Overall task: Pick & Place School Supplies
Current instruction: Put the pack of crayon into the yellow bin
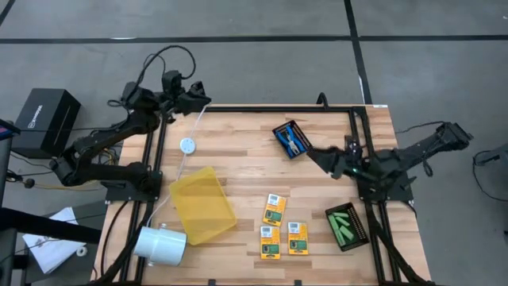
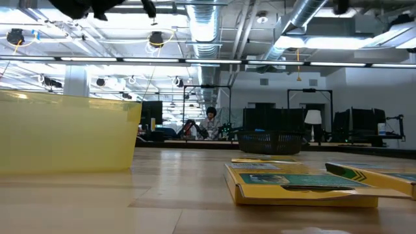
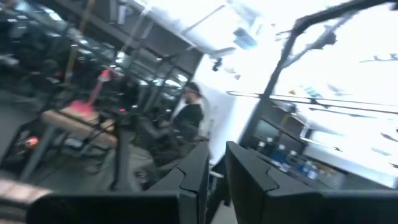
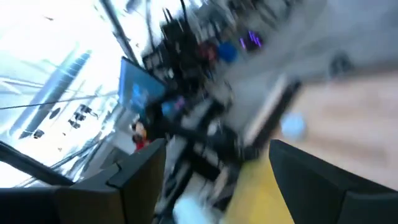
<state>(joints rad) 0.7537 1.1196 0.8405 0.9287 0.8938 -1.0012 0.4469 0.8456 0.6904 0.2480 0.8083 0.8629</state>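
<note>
Three yellow-and-green crayon boxes [image 1: 275, 209] [image 1: 270, 242] [image 1: 298, 237] lie flat on the wooden table; the low view shows them close by [image 2: 305, 185]. Blue-handled scissors [image 1: 291, 140] lie in a black mesh tray at the far middle. Green sticks [image 1: 344, 226] lie in a second black mesh tray at the near right. My right gripper [image 1: 316, 156] is open and empty, just right of the scissors tray. My left gripper [image 1: 196, 97] is shut and empty, raised beyond the table's far left corner.
A tall-sided yellow bin [image 1: 202, 204] lies at the near left, also in the low view [image 2: 65, 136]. A white cylinder [image 1: 159, 242] lies at its near-left corner, and a small white disc [image 1: 187, 145] with a cord at the far left. A person [image 2: 210, 120] sits far behind the table.
</note>
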